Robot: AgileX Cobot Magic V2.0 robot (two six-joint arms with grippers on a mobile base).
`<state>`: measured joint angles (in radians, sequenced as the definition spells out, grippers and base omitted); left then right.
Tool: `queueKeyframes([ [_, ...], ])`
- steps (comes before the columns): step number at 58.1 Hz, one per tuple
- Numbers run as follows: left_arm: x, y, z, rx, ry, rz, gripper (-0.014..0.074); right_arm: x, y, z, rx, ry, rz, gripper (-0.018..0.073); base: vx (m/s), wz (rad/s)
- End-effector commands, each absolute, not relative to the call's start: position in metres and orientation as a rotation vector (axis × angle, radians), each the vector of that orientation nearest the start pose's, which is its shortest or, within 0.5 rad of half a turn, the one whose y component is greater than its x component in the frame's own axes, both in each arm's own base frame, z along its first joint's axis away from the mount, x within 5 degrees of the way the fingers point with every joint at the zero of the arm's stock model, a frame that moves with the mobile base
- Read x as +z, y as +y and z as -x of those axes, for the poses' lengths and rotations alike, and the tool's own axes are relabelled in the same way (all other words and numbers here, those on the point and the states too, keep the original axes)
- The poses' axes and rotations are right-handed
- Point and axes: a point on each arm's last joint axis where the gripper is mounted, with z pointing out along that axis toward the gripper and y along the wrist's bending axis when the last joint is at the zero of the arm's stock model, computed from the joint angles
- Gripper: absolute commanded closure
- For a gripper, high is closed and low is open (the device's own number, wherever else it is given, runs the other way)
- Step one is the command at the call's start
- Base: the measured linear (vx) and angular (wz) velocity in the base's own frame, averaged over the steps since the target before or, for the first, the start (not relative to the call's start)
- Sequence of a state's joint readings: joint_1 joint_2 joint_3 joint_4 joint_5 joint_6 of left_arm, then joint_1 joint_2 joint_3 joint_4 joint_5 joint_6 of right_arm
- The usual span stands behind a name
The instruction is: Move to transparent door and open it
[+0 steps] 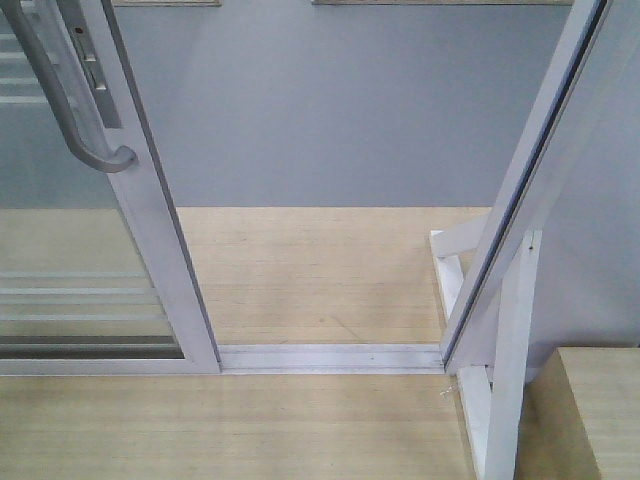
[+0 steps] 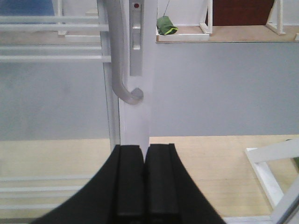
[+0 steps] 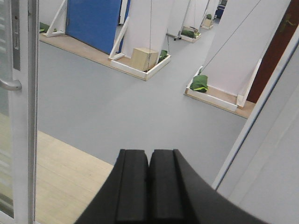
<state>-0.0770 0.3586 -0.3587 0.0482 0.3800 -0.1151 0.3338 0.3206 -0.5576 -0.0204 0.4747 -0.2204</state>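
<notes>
Grey floor (image 1: 330,110) fills the upper middle of the front view; pale wood-plank floor (image 1: 300,275) below it, crossed by a white floor track (image 1: 330,357). White braced post (image 1: 510,350) at lower right, beside a light wood box (image 1: 600,410) in the corner. Right wrist view: blue panel (image 3: 93,21) upper left, white partitions (image 3: 233,51) on wood bases, green bags (image 3: 200,84), dark red-brown door (image 3: 278,51) at right edge. Light even, diffuse.

No legible text or signs anywhere.
</notes>
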Motion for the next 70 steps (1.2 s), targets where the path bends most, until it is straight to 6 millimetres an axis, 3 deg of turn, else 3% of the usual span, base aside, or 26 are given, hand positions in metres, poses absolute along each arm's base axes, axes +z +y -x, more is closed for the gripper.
queueKeyframes([
  [1,0.285,-0.007,-0.073,-0.148,1.767,0.013,0.0596,0.341,0.015,-0.051,0.028,1.55,0.451,0.0563,0.0,0.0],
  [14,0.283,-0.009,-0.048,-0.186,1.738,-0.02,0.0596,0.34,0.009,-0.038,0.004,1.493,0.437,0.0563,0.0,0.0],
  [53,0.281,-0.007,-0.041,-0.134,1.711,-0.059,0.0596,0.34,0.009,-0.038,0.004,1.493,0.437,0.0563,0.0,0.0],
  [60,0.254,-0.004,-0.039,-0.06,1.681,-0.091,0.0596,0.34,0.009,-0.038,0.004,1.493,0.437,0.0563,0.0,0.0],
  [70,0.203,-0.005,-0.054,-0.049,1.588,-0.083,0.0596,0.34,0.009,-0.038,0.002,1.498,0.439,0.0563,0.0,0.0],
])
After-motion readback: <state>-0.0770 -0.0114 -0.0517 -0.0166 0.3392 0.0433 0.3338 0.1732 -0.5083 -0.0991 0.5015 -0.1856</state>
